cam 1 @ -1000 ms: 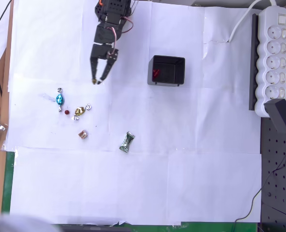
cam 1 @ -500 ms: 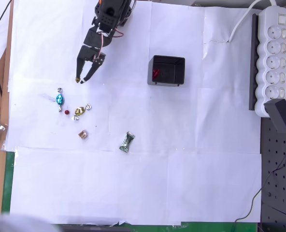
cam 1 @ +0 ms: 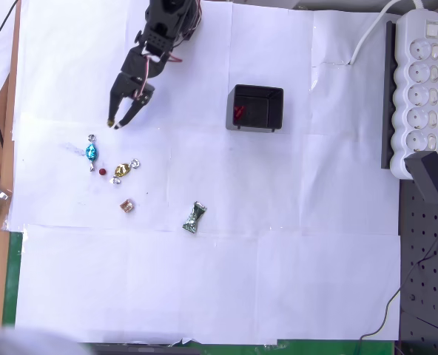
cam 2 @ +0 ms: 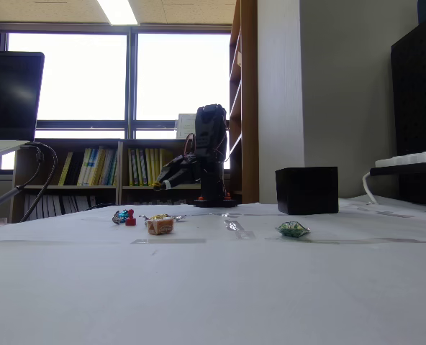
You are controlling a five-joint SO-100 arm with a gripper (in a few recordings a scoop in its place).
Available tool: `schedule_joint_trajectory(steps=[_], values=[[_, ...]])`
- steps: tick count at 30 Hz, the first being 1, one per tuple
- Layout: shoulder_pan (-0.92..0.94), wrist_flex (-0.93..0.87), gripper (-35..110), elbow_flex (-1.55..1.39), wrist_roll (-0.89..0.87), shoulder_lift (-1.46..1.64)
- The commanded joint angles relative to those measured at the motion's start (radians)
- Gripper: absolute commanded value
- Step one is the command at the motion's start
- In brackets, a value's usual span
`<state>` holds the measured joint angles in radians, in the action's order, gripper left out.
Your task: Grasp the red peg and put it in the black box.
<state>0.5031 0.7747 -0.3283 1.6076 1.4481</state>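
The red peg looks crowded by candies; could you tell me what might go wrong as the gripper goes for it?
1. The red peg lies between the blue candy and the gold candy, so the gripper, above them in the overhead view, may well nudge or pinch a candy instead.
2. The peg is tiny, so it could slip from the fingers.
3. The black box already holds something red, which might confuse a check.

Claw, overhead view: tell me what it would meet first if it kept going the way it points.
Probably the blue candy: the claw points down-left in the picture, roughly toward it, with bare paper between. The red peg lies a little past. Height above the table is unclear.
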Motion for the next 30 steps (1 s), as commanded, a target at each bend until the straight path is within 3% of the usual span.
schedule_joint_trajectory(steps=[1,17,30], values=[[0.005,0.028,3,-0.129,0.006,0.06],[-0.094,0.032,4,-0.273,-0.021,0.29],[-0.054,0.048,7,-0.37,-0.021,0.423]])
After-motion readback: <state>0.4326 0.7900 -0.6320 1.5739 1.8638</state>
